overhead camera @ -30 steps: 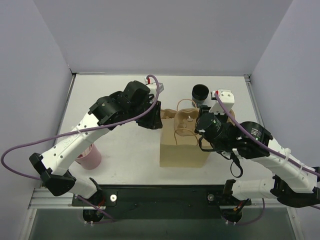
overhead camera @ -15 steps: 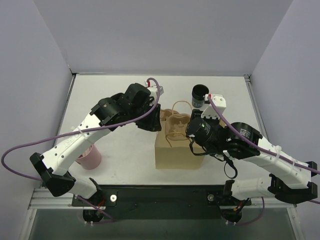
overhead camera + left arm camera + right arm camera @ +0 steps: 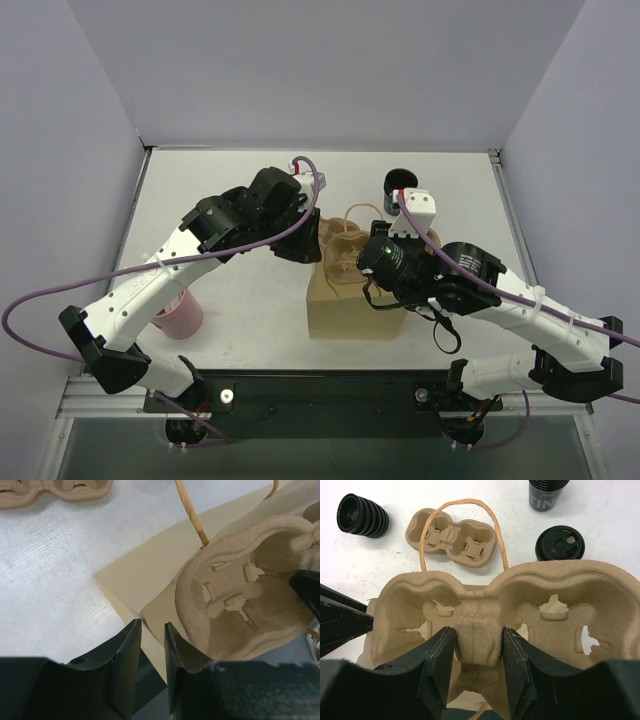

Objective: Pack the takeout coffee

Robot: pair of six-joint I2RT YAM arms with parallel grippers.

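Between the narrowed fingers of the right gripper (image 3: 476, 641), the raised centre ridge of the pulp carrier (image 3: 555, 590) is clamped. That ridge is likely chosen because it is the stiffest part and leaves both of the 2 wells unobstructed. Both wells are seen to be empty. The carrier is held level over the mouth of the paper bag (image 3: 145, 565), apparently so that it can be slid in flat.

At the bag's near corner, the left gripper (image 3: 151, 630) is closed down to a thin gap, and the bag's paper lip appears to stand loose in that gap. The gripper is judged to be held ready as a brace, by which the mouth can be kept spread and the bag kept from shifting while the carrier is fed in. One looped handle (image 3: 462, 502) is arched behind the carrier, outside the opening.

Farther out, the takeout coffee (image 3: 560, 542) is left standing upright and lidded on the table (image 3: 620, 520), well apart from the bag and untouched by either arm. Just behind it the stack of lidless cups (image 3: 547, 492) is seen. A second carrier (image 3: 452, 537) and a stack of loose lids (image 3: 362, 515) are set to the other side.
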